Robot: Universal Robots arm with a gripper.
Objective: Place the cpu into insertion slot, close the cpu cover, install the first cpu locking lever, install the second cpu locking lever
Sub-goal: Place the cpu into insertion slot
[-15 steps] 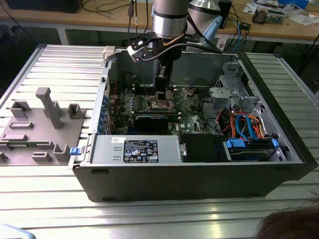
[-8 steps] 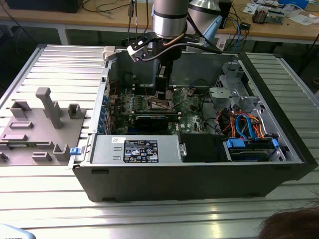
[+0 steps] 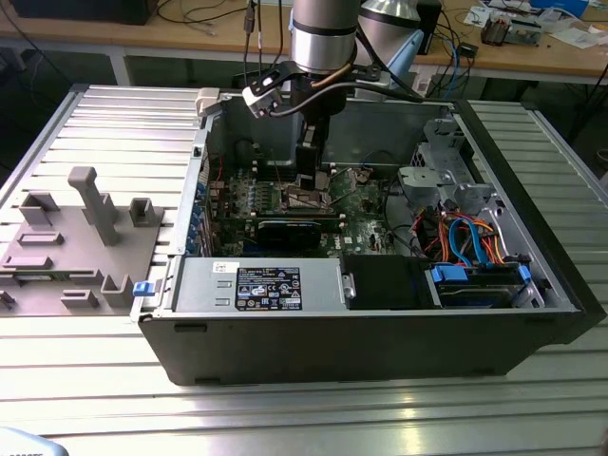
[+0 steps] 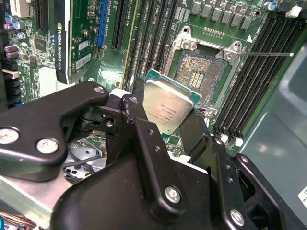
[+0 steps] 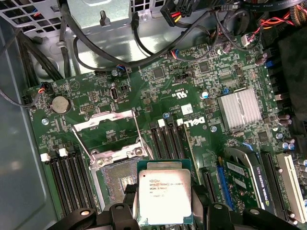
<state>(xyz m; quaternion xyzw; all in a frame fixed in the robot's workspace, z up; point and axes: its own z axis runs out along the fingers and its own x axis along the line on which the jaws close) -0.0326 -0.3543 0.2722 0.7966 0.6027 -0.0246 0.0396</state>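
Gripper (image 4: 163, 115) clenched on the small flat square silver-topped cpu (image 4: 167, 106), black fingers (image 4: 136, 115) pinching two opposite edges! Chip hangs just off the square dark silver-rimmed insertion slot (image 4: 200, 74), not seated. Thin square silver metal cpu cover (image 5: 103, 116) stands raised open. In the exterior view it all sits at eleven o'clock from the middle of the open black computer case (image 3: 361, 332)
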